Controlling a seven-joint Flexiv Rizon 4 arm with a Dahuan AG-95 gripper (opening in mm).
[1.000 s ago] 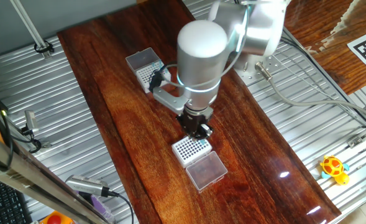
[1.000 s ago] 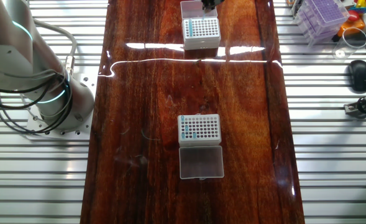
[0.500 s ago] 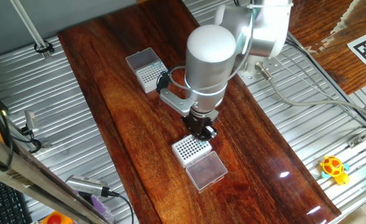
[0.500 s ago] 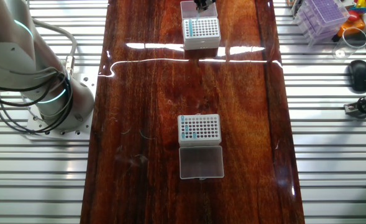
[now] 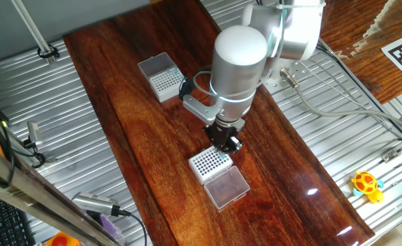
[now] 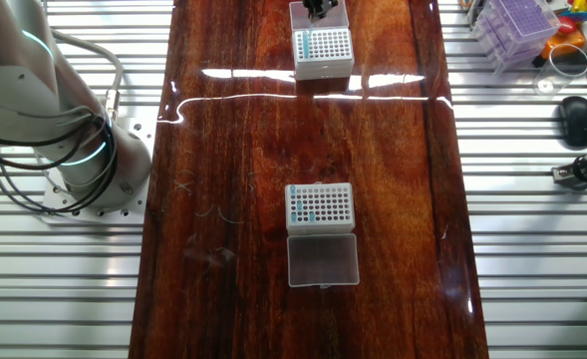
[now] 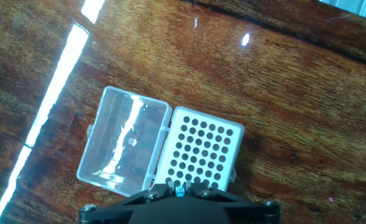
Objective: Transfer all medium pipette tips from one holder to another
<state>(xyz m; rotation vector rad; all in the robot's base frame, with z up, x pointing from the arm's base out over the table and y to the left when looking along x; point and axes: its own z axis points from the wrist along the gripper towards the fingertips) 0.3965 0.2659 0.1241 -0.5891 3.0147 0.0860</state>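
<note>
Teal tip (image 7: 179,188) shows pinched in my pincer (image 7: 179,193) on the hand view, above the bold-holed rack (image 7: 199,152); fixed views show it too.

Bright, sharp; glare streaks on tabletop (image 6: 273,130)

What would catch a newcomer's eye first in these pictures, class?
The big silver robot arm looms over the glossy red-brown wooden table, its gripper hanging beside a white rack with bold dark holes and its open clear lid. A second white rack, dotted with teal tips, sits further along.
</note>
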